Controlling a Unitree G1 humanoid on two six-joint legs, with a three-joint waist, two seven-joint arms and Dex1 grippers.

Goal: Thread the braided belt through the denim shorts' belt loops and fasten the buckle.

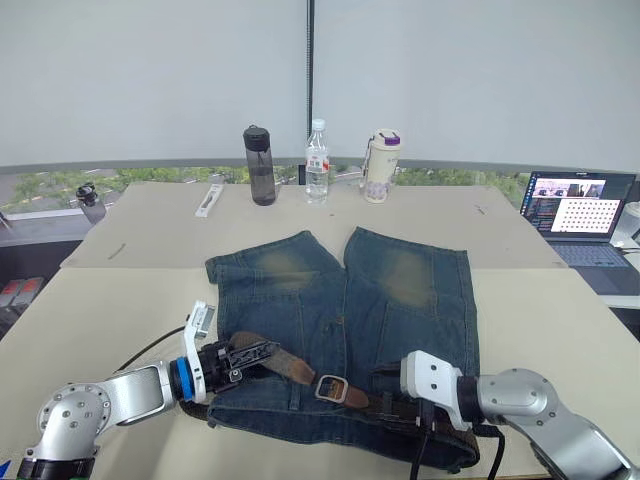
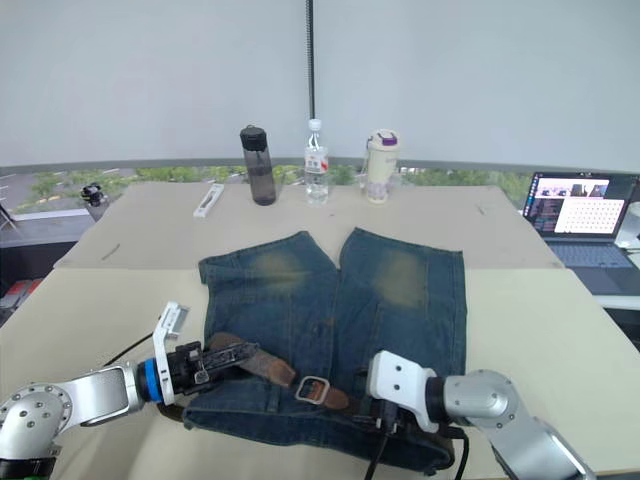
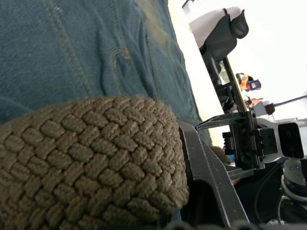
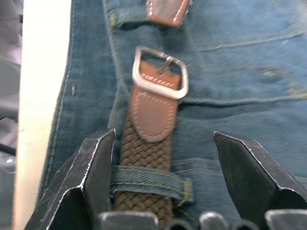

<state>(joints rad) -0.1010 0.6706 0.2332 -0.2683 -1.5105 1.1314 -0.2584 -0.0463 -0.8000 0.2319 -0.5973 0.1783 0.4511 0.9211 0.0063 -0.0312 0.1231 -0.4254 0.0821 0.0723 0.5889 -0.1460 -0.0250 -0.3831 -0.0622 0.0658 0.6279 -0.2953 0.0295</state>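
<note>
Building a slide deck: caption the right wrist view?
Open right gripper straddles the braided belt under a belt loop, buckle unfastened on denim shorts.

woven belt [image 4: 144,153], brushed metal buckle [image 4: 160,73]

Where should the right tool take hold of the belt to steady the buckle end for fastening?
Grip the brown leather tab just behind the buckle, coming straight down with one finger on each edge. The open right tool already straddles the braided belt by the belt loop. The tab is flat and stiffer than the braid, and it lies clear of the belt loop, so it probably won't bunch the denim shorts.
</note>
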